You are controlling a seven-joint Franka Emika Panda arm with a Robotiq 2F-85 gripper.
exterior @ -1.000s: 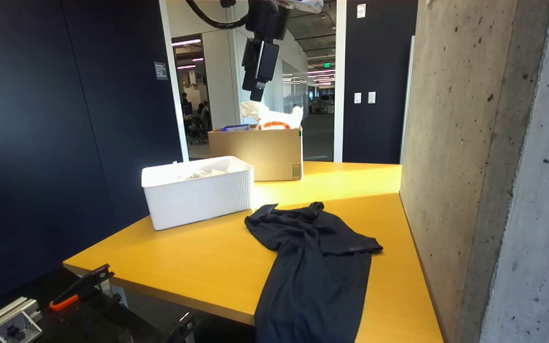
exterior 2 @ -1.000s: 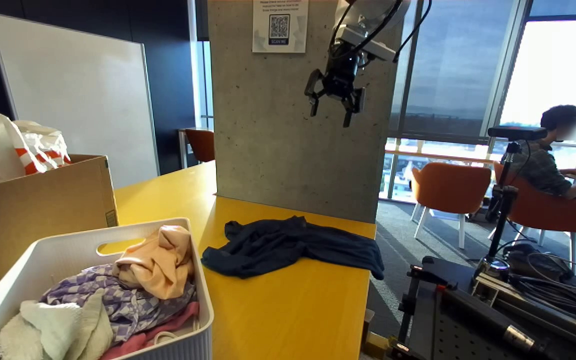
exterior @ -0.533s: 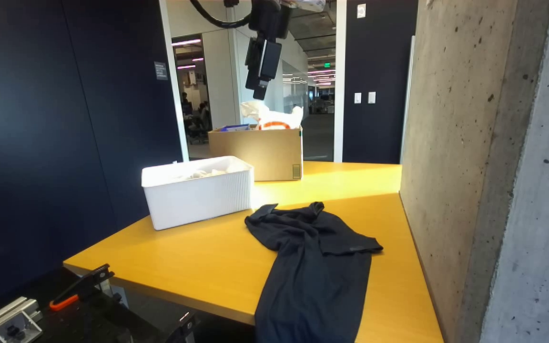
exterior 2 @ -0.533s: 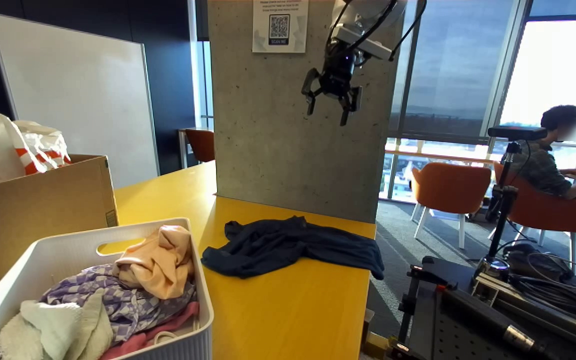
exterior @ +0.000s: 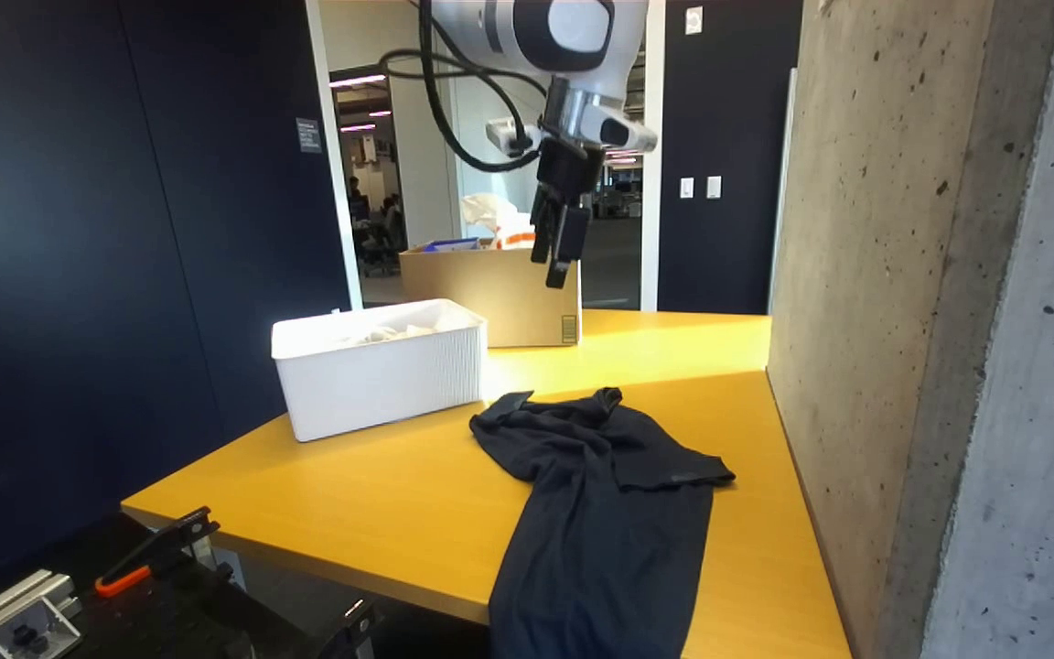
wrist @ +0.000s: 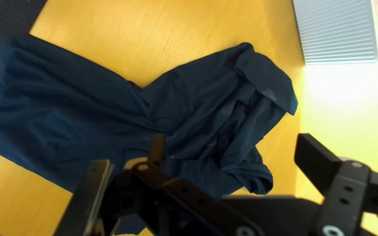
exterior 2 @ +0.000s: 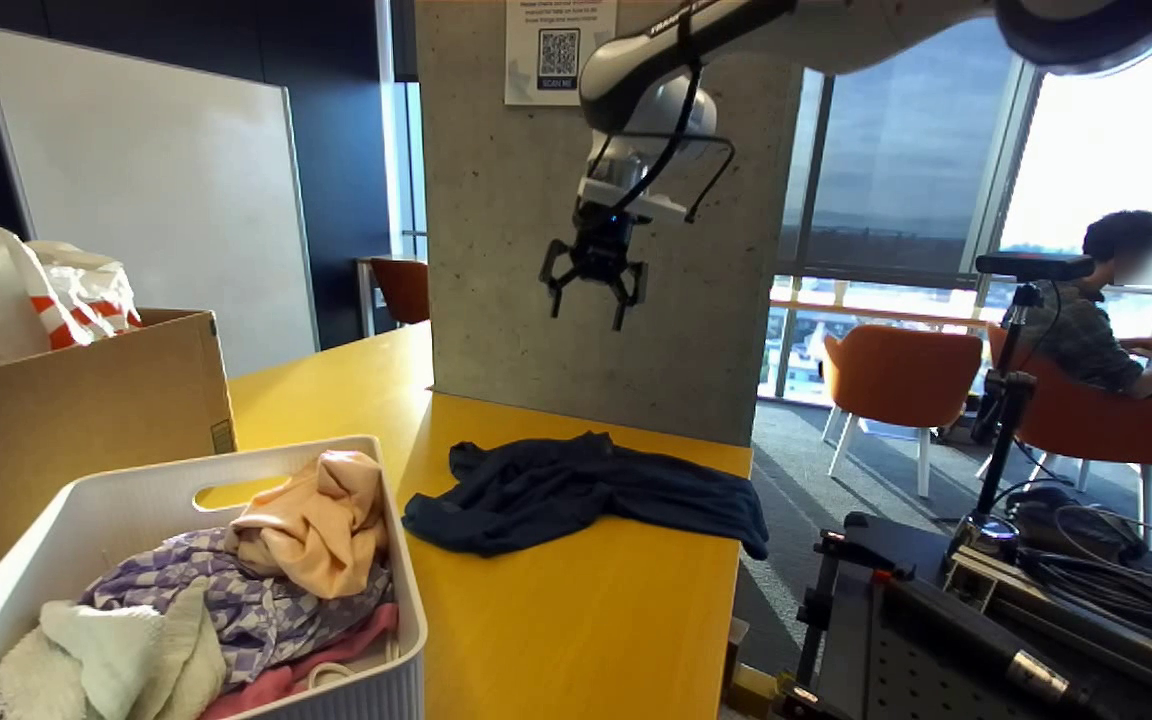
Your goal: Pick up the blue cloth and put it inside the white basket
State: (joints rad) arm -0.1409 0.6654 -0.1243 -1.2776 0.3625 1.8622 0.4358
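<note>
Gripper [exterior 2: 587, 319] hovers above the blue cloth [exterior 2: 556, 495], jaws spread wide.
In an exterior view, the cloth lies mid-frame, the white basket [exterior 2: 136, 512] at lower left.

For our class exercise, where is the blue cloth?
In both exterior views, the blue cloth lies on the yellow table, one end overhanging, right of the white basket.

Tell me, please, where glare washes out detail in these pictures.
Wrist view: glare nearly whitens the yellow wooden table beside the white rectangular ribbed plastic basket, while the dark navy limp cloth lies outside that patch; in an exterior view, the crumpled fabric inside the basket looks bleached; in an exterior view, the large glass windowpane is almost pure white.
</note>
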